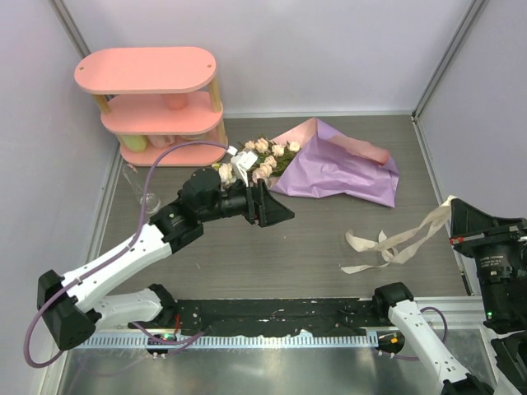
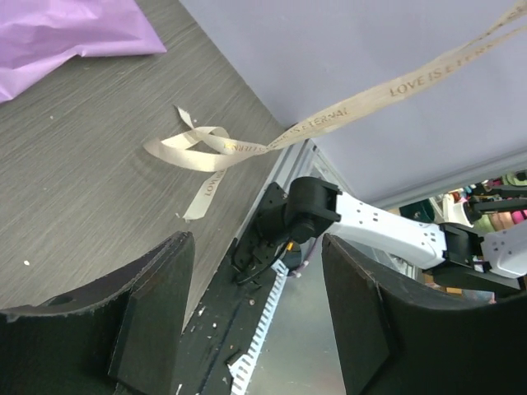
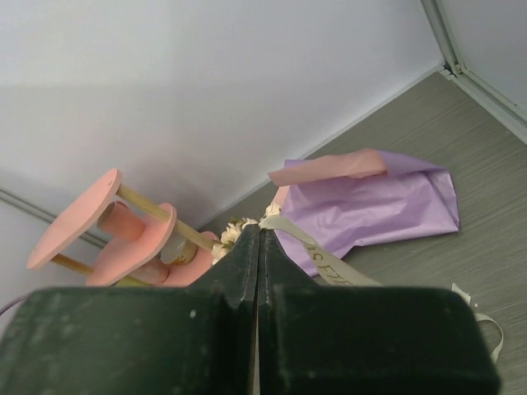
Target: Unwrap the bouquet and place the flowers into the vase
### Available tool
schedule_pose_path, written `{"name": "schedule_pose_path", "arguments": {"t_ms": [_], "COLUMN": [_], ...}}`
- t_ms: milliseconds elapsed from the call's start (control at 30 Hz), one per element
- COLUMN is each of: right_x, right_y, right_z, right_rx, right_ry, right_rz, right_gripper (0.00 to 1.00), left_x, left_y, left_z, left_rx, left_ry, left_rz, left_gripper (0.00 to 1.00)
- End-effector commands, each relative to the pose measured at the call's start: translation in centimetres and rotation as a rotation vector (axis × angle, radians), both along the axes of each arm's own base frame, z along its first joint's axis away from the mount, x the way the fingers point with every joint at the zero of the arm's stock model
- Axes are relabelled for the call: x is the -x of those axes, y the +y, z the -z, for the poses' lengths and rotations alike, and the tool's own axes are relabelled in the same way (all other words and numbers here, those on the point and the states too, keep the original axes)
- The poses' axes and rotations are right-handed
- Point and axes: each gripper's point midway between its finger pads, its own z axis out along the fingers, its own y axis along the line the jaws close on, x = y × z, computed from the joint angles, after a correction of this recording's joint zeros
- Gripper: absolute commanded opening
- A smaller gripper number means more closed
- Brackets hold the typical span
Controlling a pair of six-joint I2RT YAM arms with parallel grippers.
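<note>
Left hand point(image 1: 277, 211): I see it spread, gripping nothing; the flowers point(image 1: 268, 153) lie just beyond its fingertips on the desk point(image 1: 247, 255).
Right hand point(image 3: 258, 234): pinching the ribbon point(image 3: 290, 230); the flowers are well off to its left.

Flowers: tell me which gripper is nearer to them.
Left. The left gripper hangs open just on the near side of the flowers; the right gripper is far off to the right, shut on the ribbon.
</note>
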Motion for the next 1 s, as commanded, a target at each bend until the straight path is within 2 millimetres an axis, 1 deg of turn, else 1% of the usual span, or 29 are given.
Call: {"name": "schedule_pose_path", "arguments": {"t_ms": [0, 33, 67, 133, 167, 233, 267, 333, 367, 400, 433, 467, 500, 533, 567, 633, 667, 767, 800, 833, 867, 900, 967], "right_x": [-0.6, -1.2, -2.5, -3.5, -4.7, -5.3, -6.0, -6.5, -6.8, -7.0, -7.0, -7.1, -7.0, -7.0, -6.7, -6.8, -6.8, -6.2, -6.1, -5.8, -5.8, -5.8, -6.2], "right_y": [-0.9, -0.7, -0.1, 0.5, 0.9, 1.3, 1.6, 2.0, 2.3, 2.5, 2.9, 3.1, 3.3, 3.5, 3.7, 3.8, 3.4, 1.9, 0.8, 0.3, -0.1, -0.5, -1.0], "right_z": [1.0, 1.4, 3.6, 5.4, 8.2, 10.2, 12.4, 14.6, 17.0, 18.5, 19.8, 23.2, 24.7, 26.2, 29.1, 31.2, 32.9, 35.5, 36.0, 36.5, 36.6, 37.3, 37.5], "right_rx": [0.017, 0.005, -0.013, -0.047, -0.046, -0.069, -0.061, -0.070, -0.074, -0.091, -0.161, -0.181, -0.214, -0.299, -0.322, -0.387, -0.430, -0.430, -0.391, -0.361, -0.340, -0.296, -0.247], "right_ry": [0.064, 0.063, 0.112, 0.121, 0.185, 0.215, 0.267, 0.321, 0.379, 0.413, 0.434, 0.505, 0.531, 0.549, 0.599, 0.617, 0.641, 0.723, 0.738, 0.767, 0.785, 0.834, 0.853], "right_rz": [0.059, 0.054, 0.048, 0.034, 0.036, 0.031, 0.029, 0.023, 0.027, 0.030, 0.035, 0.047, 0.059, 0.089, 0.103, 0.136, 0.195, 0.337, 0.404, 0.437, 0.462, 0.501, 0.523], "right_gripper": [0.01, 0.01, 0.01, 0.01, 0.01, 0.01, 0.01, 0.01, 0.01, 0.01, 0.01, 0.01, 0.01, 0.01, 0.01, 0.01, 0.01, 0.01, 0.01, 0.01, 0.01, 0.01, 0.01], "left_x": [1.2, 1.3, 1.3, 1.8, 1.9, 2.4, 2.6, 2.9, 3.1, 3.2, 3.3, 3.3, 3.4, 3.4, 3.4, 3.6, 3.7, 3.6, 3.5, 3.5, 3.4, 3.2, 3.1], "left_y": [0.9, 1.0, 1.0, 1.3, 1.4, 1.8, 2.0, 2.7, 2.9, 3.2, 3.4, 3.8, 4.0, 4.2, 4.3, 4.6, 4.7, 5.3, 5.6, 5.7, 5.8, 5.8, 5.7], "left_z": [-3.0, -3.1, -2.8, -3.1, -2.9, -2.9, -3.0, -2.2, -2.2, -1.6, -1.6, -1.9, -1.7, -1.9, -2.2, -2.2, -2.3, -2.4, -2.5, -2.6, -2.4, -2.5, -2.5], "left_rx": [0.100, 0.105, 0.103, 0.108, 0.103, 0.098, 0.096, 0.055, 0.046, 0.021, 0.015, 0.015, 0.002, 0.001, 0.002, -0.011, -0.012, -0.028, -0.027, -0.025, -0.026, -0.017, -0.006], "left_ry": [-0.058, -0.061, -0.057, -0.060, -0.059, -0.062, -0.068, -0.055, -0.056, -0.049, -0.052, -0.059, -0.055, -0.061, -0.065, -0.061, -0.061, -0.069, -0.078, -0.082, -0.083, -0.091, -0.096], "left_rz": [0.012, 0.012, 0.010, 0.021, 0.024, 0.031, 0.033, 0.028, 0.027, 0.023, 0.020, 0.005, 0.000, -0.005, -0.011, -0.010, -0.013, -0.033, -0.051, -0.058, -0.066, -0.073, -0.080], "left_gripper": [0.68, 0.68, 0.68, 0.68, 0.68, 0.68, 0.69, 0.69, 0.69, 0.69, 0.69, 0.69, 0.70, 0.70, 0.70, 0.70, 0.70, 0.70, 0.70, 0.70, 0.70, 0.70, 0.71]}}
